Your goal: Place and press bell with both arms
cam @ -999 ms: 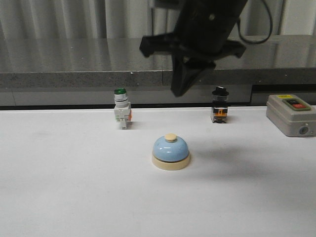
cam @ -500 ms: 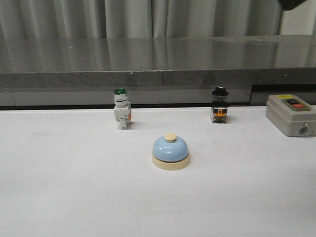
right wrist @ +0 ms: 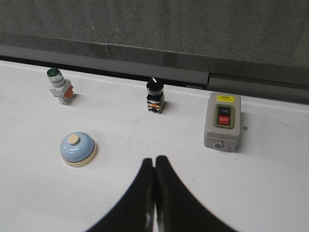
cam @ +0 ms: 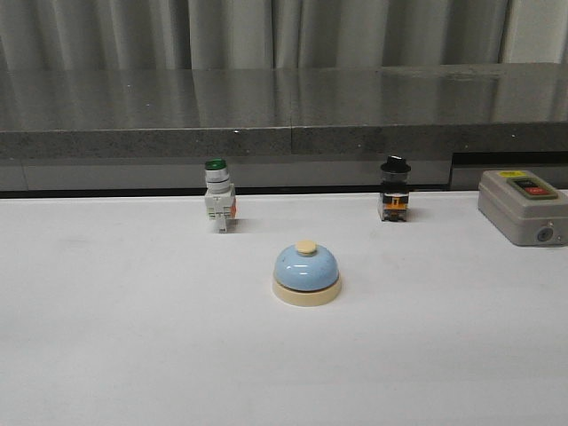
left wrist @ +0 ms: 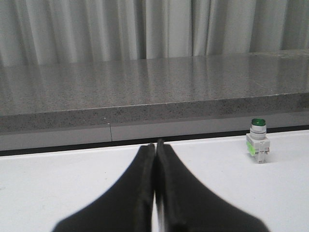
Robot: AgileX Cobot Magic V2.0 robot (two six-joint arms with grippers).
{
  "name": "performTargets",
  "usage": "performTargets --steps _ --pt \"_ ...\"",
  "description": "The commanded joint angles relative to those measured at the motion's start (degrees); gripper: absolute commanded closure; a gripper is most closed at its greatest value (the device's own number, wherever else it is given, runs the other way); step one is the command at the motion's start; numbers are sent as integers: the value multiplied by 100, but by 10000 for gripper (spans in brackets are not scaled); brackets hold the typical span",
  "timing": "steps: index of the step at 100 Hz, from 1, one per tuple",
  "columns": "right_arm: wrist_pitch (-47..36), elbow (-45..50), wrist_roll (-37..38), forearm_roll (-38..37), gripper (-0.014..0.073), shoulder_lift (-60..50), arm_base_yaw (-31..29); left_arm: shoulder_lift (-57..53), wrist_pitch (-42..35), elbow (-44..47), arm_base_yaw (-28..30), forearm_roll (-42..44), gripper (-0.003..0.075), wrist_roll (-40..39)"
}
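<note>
The light-blue bell with a cream base and cream button stands upright on the white table, near the middle. It also shows in the right wrist view. No arm shows in the front view. My right gripper is shut and empty, high above the table, with the bell off to one side of it. My left gripper is shut and empty, well above the table; the bell is out of its view.
A green-capped white switch stands behind the bell to the left. A black-knobbed switch stands behind to the right. A grey on/off switch box sits at the right edge. A dark stone ledge runs along the back.
The right arm, which hung over the back of the table a second ago, has lifted up and out of the front view. The bell has not moved.
</note>
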Motion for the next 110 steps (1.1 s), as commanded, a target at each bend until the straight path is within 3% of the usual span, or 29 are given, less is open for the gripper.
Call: performTargets --steps 1,59,110 --pt "-351 -117 -63 -47 654 -190 -35 -148 -494 230 4 -1 740 -56" --pt "-492 5 -63 -309 654 -377 -35 -148 -494 230 4 -1 740 -56" --pt "-2186 2627 399 -431 654 -2875 -673 -148 -494 230 4 -1 740 -56"
